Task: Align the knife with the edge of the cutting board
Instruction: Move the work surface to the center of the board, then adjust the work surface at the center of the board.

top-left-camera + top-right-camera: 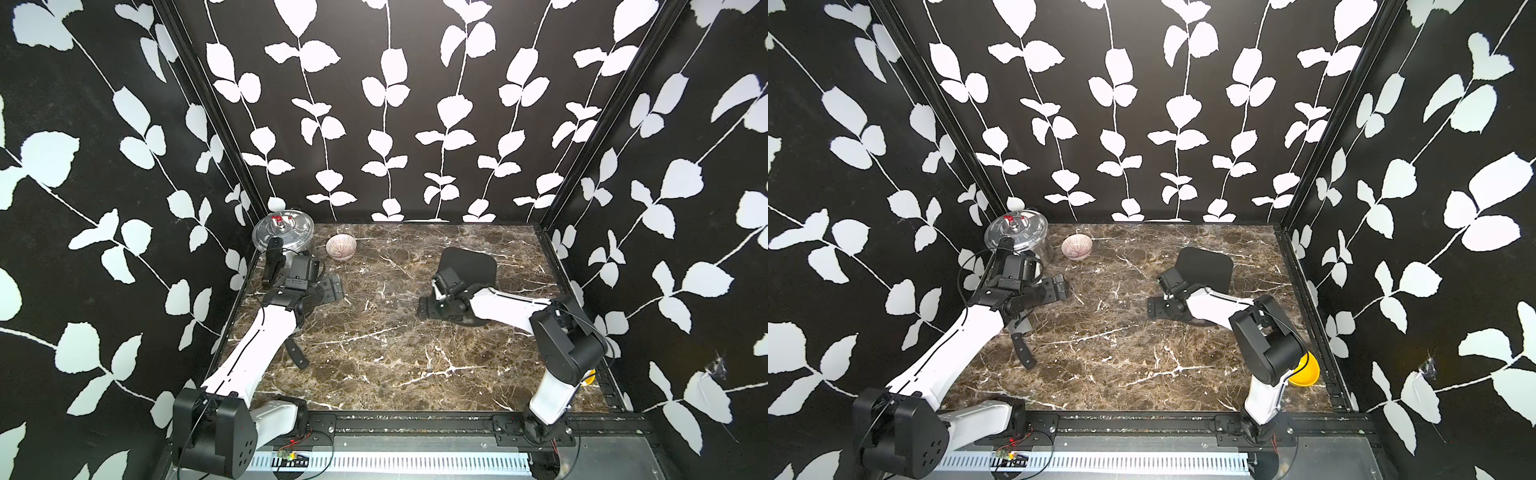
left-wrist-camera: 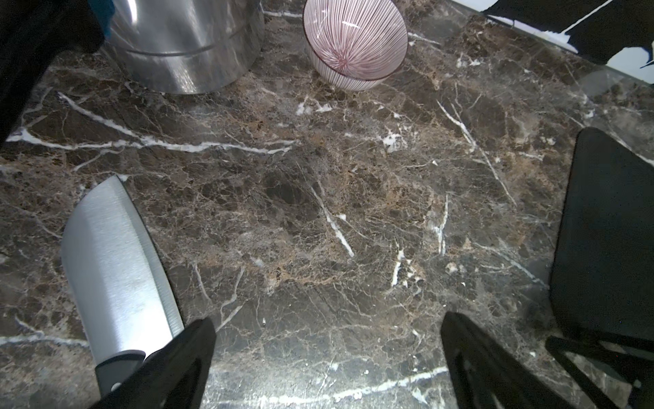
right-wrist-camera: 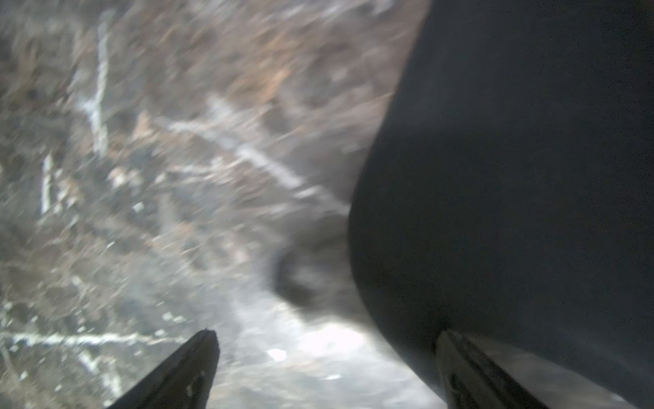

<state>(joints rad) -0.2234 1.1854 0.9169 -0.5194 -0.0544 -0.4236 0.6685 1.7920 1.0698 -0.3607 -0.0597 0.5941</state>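
**Left gripper spread wide, knife just outside its fingers**

Left gripper [image 2: 327,318] hangs released and empty above the bare table [image 2: 318,212]. The knife [image 2: 113,265] lies flat just outside one finger, whose tip covers the start of the black handle; whether they touch I cannot tell. Measured from the cutting board [image 2: 608,248], the knife is well apart, across the open middle of the table, and lined up with none of the board's edges. Right gripper [image 3: 327,333] is likewise released, with one finger over the board's rim in a blurred wrist view.

The step in hand looks like the pick-up. To do it well, shift the left gripper away from the board until the handle sits between the fingers. Clamp the handle rather than the slick blade and lift low. Then lay the blade's straight edge parallel and close along the board's side.
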